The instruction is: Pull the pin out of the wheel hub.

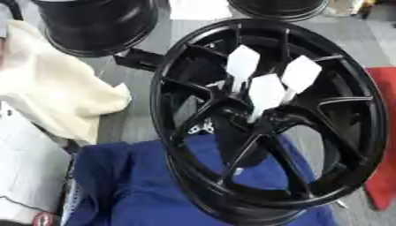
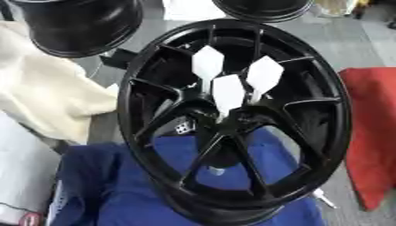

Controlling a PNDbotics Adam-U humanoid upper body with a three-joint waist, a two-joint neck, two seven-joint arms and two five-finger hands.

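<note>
wheel [image 1: 340, 132]: black, stands on blue cloth [image 1: 139, 185] | pins [image 2: 228, 95]: three white, stuck in the hub at the middle | hands: none is visible, state cannot be told

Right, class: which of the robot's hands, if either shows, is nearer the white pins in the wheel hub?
Neither can be named: no hand shows in either view. The white pins stand untouched in the wheel hub.

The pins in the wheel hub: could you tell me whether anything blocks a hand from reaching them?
Nothing visible does. The three white pins stand clear above the hub of the black wheel, with nothing over them. Neither robot hand shows in either view.
</note>
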